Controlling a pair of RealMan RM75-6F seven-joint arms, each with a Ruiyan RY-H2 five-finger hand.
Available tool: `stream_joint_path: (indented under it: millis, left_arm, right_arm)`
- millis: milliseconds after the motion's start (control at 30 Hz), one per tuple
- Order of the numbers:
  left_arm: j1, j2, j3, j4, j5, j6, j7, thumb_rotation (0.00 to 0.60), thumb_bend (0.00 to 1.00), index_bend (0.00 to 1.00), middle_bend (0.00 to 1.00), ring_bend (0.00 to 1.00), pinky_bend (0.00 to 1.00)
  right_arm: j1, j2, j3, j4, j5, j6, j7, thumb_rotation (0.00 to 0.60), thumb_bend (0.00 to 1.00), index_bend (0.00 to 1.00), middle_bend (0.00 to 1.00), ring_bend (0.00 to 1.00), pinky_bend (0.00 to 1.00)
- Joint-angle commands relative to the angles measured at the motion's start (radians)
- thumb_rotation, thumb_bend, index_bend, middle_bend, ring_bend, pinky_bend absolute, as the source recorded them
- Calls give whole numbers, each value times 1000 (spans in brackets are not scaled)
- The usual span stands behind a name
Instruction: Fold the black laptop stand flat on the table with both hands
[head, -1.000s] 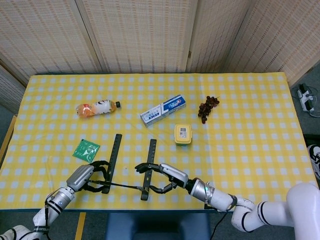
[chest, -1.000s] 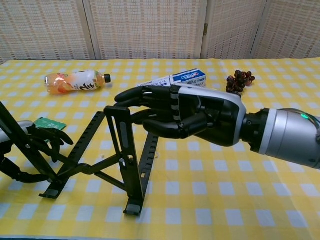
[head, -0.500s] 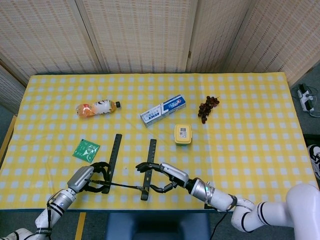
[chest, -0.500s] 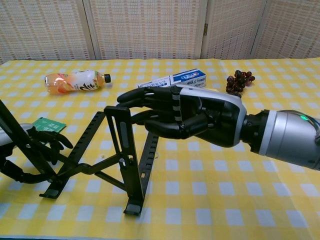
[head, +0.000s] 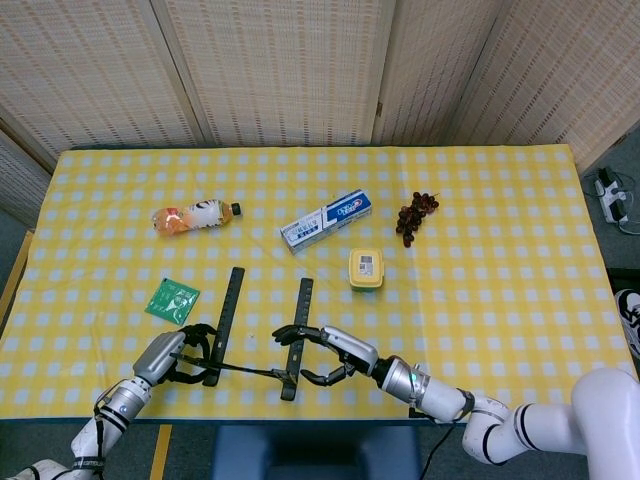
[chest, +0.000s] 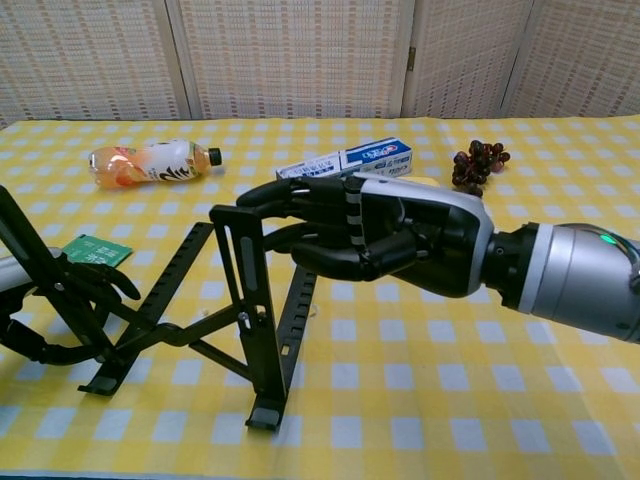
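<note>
- The black laptop stand (head: 262, 335) is found near the table's front edge, still raised, its two rails running away from the robot.
- The right upright is grasped by the right hand (chest: 385, 240), fingers curled round its top.
- The left upright is grasped by the left hand (chest: 50, 315).
- The stand lies between both hands; the right rail is nearer the right hand.
- A green packet (head: 172, 298) lies just beyond.

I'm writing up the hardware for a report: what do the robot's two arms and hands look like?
Both hands have black segmented fingers and a silver-grey shell over the back. The right hand joins a black wrist ring and a smooth silver forearm carrying a small green light; further up, the arm turns white. The left hand is the same silver and black, on a silver forearm.
</note>
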Motion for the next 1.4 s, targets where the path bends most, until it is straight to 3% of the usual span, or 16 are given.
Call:
stream_joint_path:
  millis: [33,733,1233,1400]
  left_arm:
    - [3,-3,-2,1,-2,0,5,600,318,630,302,277,392]
    - [13,-13,-11,-7,12,3,7,600,358,652,312,280,397]
    - [10,-7,-6,-39,38,9,8,600,354,440,312,259,377]
    - [11,11,-3,-61,53,20,5,600,354,281,254,187,307]
  right_arm:
    - [0,0,0,0,-1,0,1,600,487,243,154,178,54]
    - [-4,1,-4,-3,-3,1,-17,600,487,242,154,175,54]
    - [-15,15,1,-49,70,-98,-328,600,487,238,153,157,54]
    - [-18,0,9,-56,80,-111,-371,600,487,178,133,140,54]
